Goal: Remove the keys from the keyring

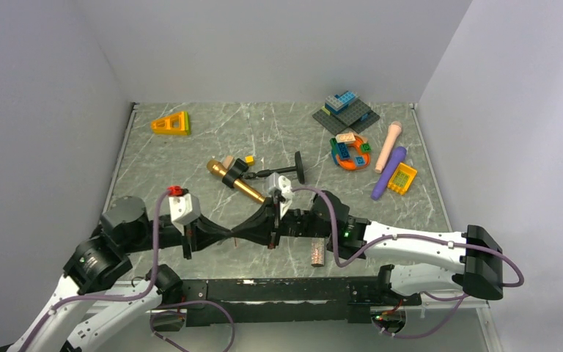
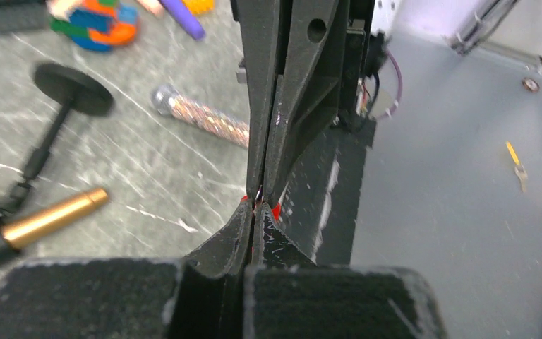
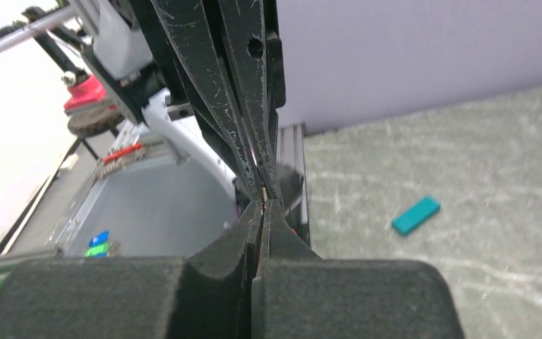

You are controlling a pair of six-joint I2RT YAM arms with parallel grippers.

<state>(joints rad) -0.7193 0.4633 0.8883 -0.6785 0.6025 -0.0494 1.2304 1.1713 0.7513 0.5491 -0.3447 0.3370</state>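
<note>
Both arms meet tip to tip high over the near middle of the table [image 1: 190,158]. The left gripper [image 2: 254,212] is pinched narrow, jaws pressed together, and so is the right gripper [image 2: 267,189], coming in nose-on from the opposite side. The tips are touching or all but. I can't properly see the keyring or the keys. Only small red flecks [image 2: 276,210] and a pale sliver show at the contact point between the tips, so I judge the ring sits pinched right there, lifted off the surface. I can't tell which arm has the ring and which has a key. Step in hand, as I read it: the two-handed work of getting a key off the ring, with no freed key visible on the table, so the task looks early or midway. The next move calls for one arm to hold steady while the other slides or twists the key along the coil toward its split end, in small motions, with the grip kept firm. Pulling straight apart risks the ring slipping out of one pinch. The gold cylinder [image 1: 238,185] and glitter tube [image 1: 317,254] lie well apart and are not involved.
</note>
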